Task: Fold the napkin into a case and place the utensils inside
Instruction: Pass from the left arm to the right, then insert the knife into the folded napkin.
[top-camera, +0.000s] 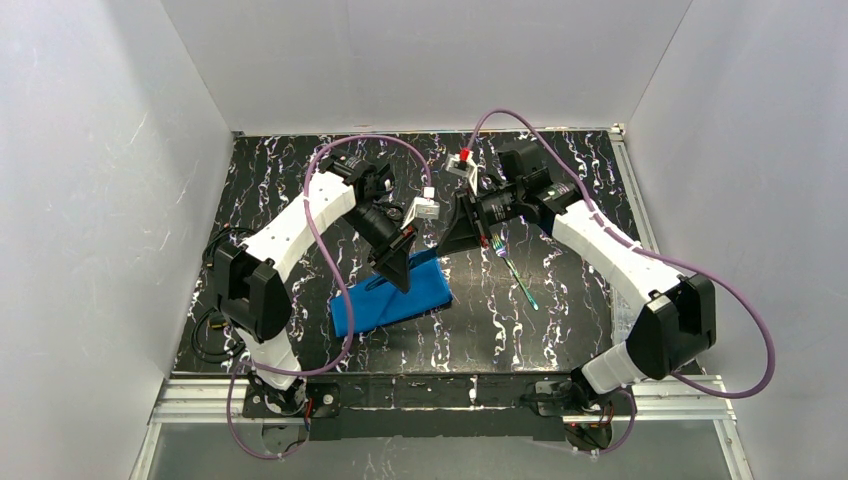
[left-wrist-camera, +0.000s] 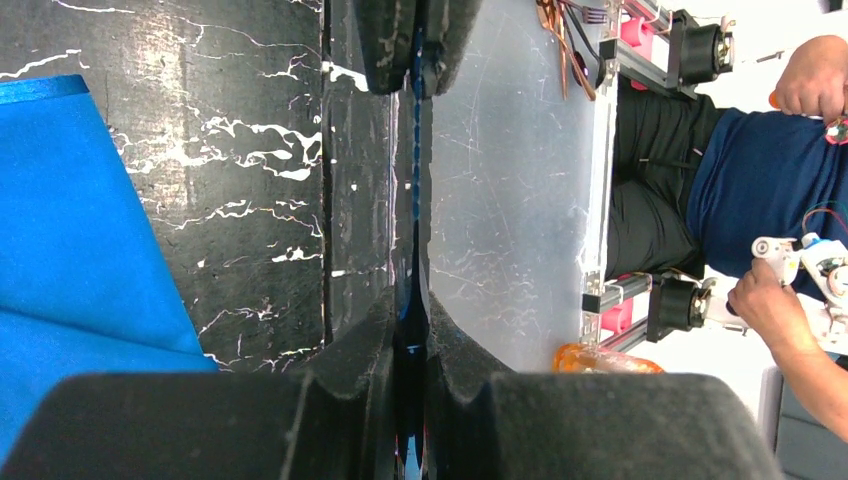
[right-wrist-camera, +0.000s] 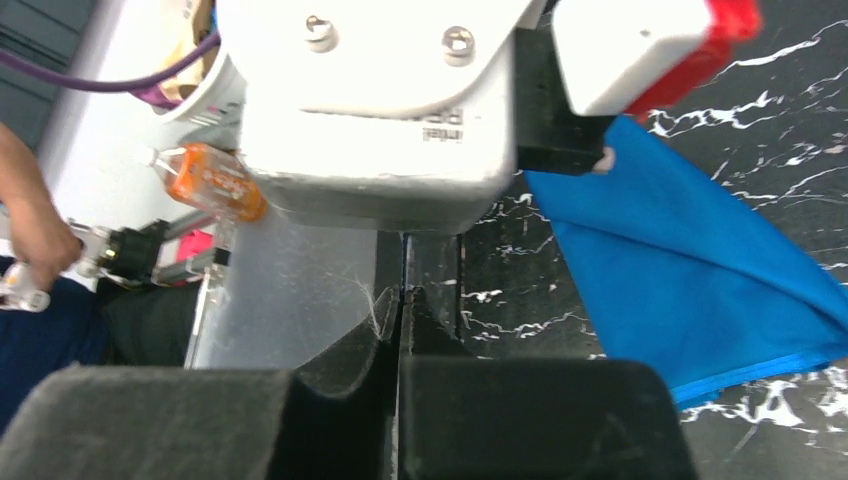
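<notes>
The blue case (top-camera: 390, 300) lies folded flat at the table's middle left; it also shows in the left wrist view (left-wrist-camera: 70, 250) and the right wrist view (right-wrist-camera: 690, 270). My left gripper (top-camera: 402, 272) hangs over the case's far edge, shut on a thin dark blue utensil (left-wrist-camera: 415, 200). My right gripper (top-camera: 447, 245) is just to its right and pinches the same utensil's other end, with its fingers (left-wrist-camera: 385, 40) closed on it. The utensil spans the short gap between the two grippers (top-camera: 425, 257). In the right wrist view the jaws (right-wrist-camera: 403, 305) are pressed together. A fork (top-camera: 518, 272) lies on the table to the right.
White walls enclose the black marbled table (top-camera: 560, 330) on three sides. Purple cables (top-camera: 320, 215) loop over both arms. Past the table's near edge are an orange bottle (left-wrist-camera: 605, 358) and a person (left-wrist-camera: 760, 190).
</notes>
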